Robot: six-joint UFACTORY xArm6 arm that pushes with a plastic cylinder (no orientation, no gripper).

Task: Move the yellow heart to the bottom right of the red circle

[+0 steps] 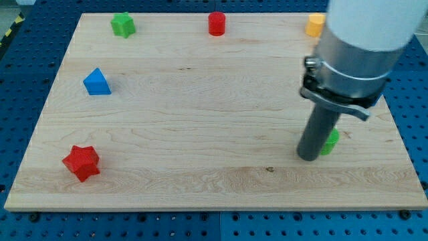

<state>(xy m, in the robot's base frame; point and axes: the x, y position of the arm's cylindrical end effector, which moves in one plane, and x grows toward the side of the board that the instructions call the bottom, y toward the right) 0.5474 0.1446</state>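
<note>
Camera view: a pale wooden board lies on a blue perforated table, seen from above at a slant. The robot arm, white and grey, enters from the view's top right and ends in a straight dark rod. My tip rests on the board at the view's lower right, touching or just beside a small green block that is mostly hidden behind the rod, so its shape cannot be made out. The rod has no jaws to open or close; it is a plain pusher.

A yellow block sits at the board's top edge, partly covered by the arm; whether it is a heart cannot be told. The red circle stands at the top edge near the middle, well left of it. A green star is at the top left, a blue triangle at the left, and a red star at the bottom left
</note>
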